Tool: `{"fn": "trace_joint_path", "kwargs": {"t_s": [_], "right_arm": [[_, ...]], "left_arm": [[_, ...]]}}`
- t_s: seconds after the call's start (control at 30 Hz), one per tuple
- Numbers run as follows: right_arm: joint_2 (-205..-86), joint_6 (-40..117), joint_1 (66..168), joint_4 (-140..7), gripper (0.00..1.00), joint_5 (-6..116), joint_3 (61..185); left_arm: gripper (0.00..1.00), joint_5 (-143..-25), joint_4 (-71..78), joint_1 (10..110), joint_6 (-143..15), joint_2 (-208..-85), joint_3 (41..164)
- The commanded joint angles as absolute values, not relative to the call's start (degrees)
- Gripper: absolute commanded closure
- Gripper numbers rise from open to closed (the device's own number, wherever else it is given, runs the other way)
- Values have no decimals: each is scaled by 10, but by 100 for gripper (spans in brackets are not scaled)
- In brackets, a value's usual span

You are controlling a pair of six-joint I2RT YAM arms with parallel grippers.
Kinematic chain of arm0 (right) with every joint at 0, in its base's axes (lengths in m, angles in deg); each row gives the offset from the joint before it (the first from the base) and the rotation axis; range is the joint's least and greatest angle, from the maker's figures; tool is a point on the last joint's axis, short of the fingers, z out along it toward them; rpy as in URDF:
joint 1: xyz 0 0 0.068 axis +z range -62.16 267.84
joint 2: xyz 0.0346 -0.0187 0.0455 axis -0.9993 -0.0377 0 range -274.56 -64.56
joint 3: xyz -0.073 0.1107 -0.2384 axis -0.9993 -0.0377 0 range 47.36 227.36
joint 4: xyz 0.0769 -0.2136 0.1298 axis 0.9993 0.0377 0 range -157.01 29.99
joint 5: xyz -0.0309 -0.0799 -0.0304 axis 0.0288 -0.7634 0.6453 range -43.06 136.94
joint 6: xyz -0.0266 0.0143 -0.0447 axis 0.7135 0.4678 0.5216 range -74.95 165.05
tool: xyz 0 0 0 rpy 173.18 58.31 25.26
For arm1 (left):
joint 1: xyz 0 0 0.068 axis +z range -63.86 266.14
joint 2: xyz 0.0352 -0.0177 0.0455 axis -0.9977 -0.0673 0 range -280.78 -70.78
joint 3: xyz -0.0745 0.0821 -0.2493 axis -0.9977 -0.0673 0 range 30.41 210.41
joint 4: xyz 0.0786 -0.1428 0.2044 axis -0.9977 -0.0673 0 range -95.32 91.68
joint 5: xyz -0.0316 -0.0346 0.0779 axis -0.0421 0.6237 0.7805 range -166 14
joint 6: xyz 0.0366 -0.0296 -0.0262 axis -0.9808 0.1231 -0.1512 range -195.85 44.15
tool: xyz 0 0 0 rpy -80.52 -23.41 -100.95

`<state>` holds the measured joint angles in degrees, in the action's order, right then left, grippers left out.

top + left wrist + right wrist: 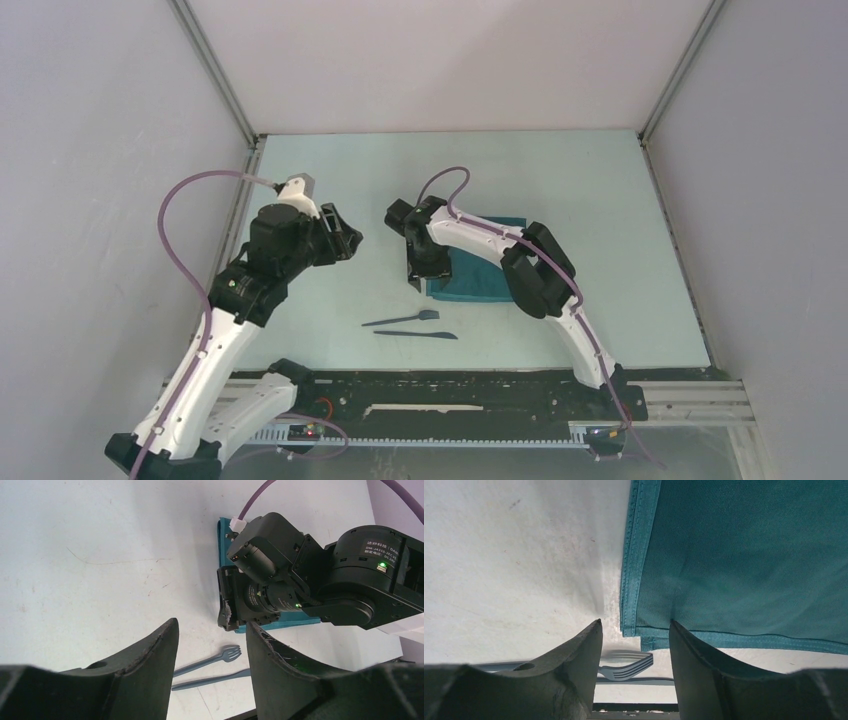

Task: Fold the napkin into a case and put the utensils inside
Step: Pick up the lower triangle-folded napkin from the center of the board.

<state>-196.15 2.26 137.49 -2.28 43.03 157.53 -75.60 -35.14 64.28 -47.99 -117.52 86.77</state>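
- Right gripper (634,625): jaws apart, nothing clamped between them. In the wrist view the gap frames the near-left corner of the napkin (749,555) and a strip of bare table (514,555).
- Right fingertips (591,630) point down at that corner. One sits just off the cloth at 9 o'clock and the other overlaps the near hem. Can't tell whether they touch it.
- At the corner the napkin shows two stacked hemmed edges, slightly offset, so it is folded at least once and lying flat.
- In the top view the napkin is a teal rectangle just at 3 o'clock of table centre. The right arm crosses over it and hides most of it.
- The fork (405,319) and knife (418,335) are at 6 o'clock of the right gripper, near the napkin's near edge but apart from it.
- They lie side by side along the 9-to-3 line, fork at 12 o'clock of the knife. The fork head points to 3 o'clock. Both are bare on the table, outside the cloth.
- Left gripper (211,623): jaws apart and empty, held off the table.
- In the top view it sits at 9 o'clock of the right gripper, well apart from it and aimed toward 3 o'clock. It is clear of the napkin and utensils.
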Motion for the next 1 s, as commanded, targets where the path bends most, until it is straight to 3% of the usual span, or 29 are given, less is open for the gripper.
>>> {"fn": "trace_joint_path", "kwargs": {"t_s": [0.0,0.23,0.5,0.63,0.8,0.97], "right_arm": [[-1961,24,1366,-49,41,440,1549],[-1962,25,1358,-89,44,439,1487],[-1980,23,1360,-73,57,381,1485],[-1976,23,1367,-70,73,350,1489],[-1937,48,1367,-114,100,352,1476],[-1848,70,1350,-216,100,394,1412]], "left_arm": [[41,-746,-345,639,-495,-1179,870],[41,-744,-344,639,-493,-1184,873],[41,-744,-342,639,-489,-1190,875],[41,-744,-338,640,-485,-1192,868],[41,-751,-327,644,-476,-1199,857],[37,-842,-279,671,-439,-1233,826]]}}
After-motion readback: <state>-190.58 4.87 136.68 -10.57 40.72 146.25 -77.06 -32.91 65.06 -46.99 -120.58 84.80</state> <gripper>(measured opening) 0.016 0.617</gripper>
